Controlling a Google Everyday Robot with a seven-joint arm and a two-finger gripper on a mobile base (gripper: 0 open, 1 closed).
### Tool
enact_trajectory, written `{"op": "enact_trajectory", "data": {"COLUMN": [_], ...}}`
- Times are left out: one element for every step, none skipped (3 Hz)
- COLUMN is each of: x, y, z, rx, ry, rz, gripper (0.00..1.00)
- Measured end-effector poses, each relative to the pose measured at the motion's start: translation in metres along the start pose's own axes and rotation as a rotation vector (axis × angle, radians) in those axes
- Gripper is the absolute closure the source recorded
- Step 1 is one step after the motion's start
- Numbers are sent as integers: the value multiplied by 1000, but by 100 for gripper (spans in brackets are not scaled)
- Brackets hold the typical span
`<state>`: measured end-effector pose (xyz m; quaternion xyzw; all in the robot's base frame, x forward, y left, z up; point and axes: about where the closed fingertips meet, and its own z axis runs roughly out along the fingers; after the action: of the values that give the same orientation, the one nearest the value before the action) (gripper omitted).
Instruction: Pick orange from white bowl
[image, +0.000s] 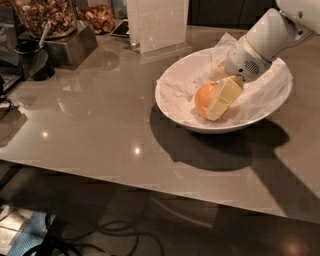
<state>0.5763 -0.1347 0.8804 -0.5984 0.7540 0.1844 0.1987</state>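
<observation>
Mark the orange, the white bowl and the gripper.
orange (202, 99): camera view, exposed left skin.
white bowl (161, 86): camera view, left rim.
gripper (216, 109): camera view, its tip, against the orange inside the bowl.

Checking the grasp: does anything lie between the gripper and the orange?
Nothing shows there. In the camera view the gripper overlaps the right side of the orange, inside the white bowl, with no gap visible.
</observation>
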Motion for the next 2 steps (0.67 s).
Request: {"op": "enact_trajectory", "data": {"x": [2, 5], "y": [0, -1], "z": [5, 7], "rx": [-11, -8], "ry": [-5, -20], "rz": [9, 21], "gripper": [8, 6]}}
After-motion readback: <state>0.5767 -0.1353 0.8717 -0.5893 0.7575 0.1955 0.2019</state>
